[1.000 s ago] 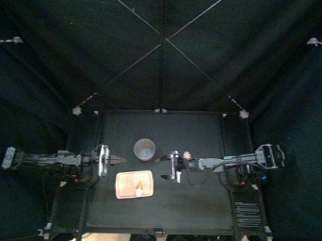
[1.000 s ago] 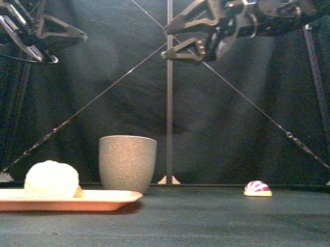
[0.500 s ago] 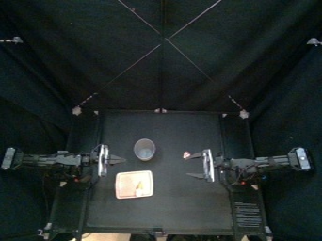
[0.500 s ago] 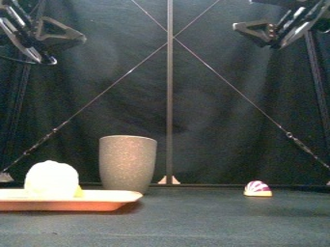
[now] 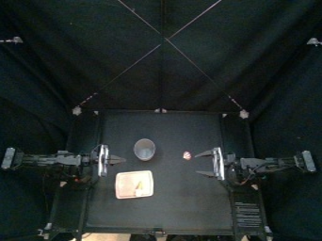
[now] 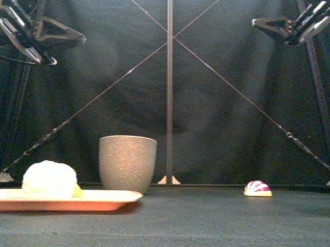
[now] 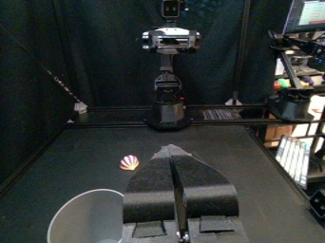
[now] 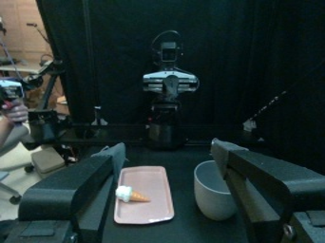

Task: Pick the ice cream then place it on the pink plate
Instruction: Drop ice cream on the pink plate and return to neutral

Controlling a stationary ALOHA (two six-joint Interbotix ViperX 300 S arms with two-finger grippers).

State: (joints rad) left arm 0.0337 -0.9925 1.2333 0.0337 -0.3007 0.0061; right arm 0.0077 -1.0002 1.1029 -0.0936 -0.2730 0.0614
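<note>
Ice cream (image 6: pixel 52 178) lies on plate (image 6: pixel 110 200), so placing looks done. Right hand (image 8: pixel 166 150) released, empty, high at right. Left hand (image 7: pixel 177 157) clenched, resting. Next: park only.

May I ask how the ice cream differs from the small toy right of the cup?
The ice cream lies on the pink tray; the small toy sits on the bare table. The ice cream is pale with an orange cone; the toy is pink and white. Neither is held.
</note>
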